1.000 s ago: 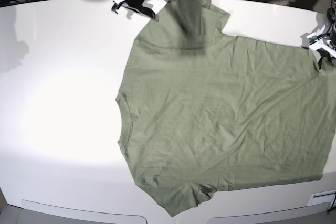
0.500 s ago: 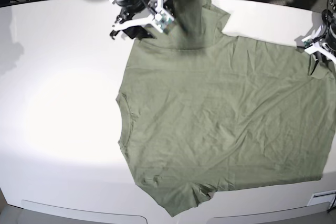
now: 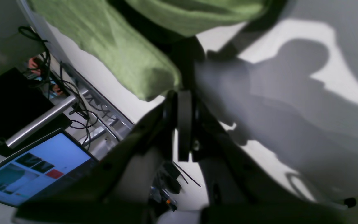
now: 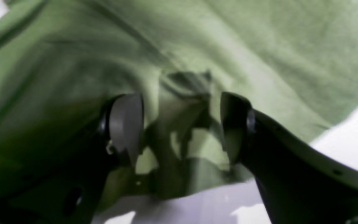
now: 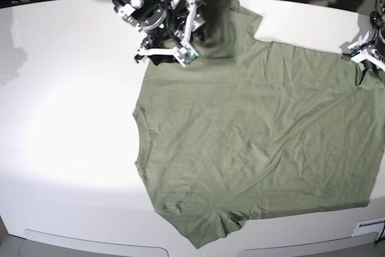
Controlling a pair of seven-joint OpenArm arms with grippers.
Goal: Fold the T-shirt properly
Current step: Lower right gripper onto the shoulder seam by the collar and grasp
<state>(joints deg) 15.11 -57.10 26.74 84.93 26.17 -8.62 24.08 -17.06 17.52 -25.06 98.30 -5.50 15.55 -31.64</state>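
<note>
Now right gripper is coming down over T-shirt shoulder, jaws apart, ungrasped; left gripper jaws closed at hem corner.

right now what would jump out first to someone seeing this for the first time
The big olive-green T-shirt spread flat and wrinkled over the right half of the white table, collar facing left. Next, the right claw open at the shirt's far shoulder by the sleeve. The left claw sits at the far right edge on the shirt's hem corner, shut as the wrist view shows.
</note>
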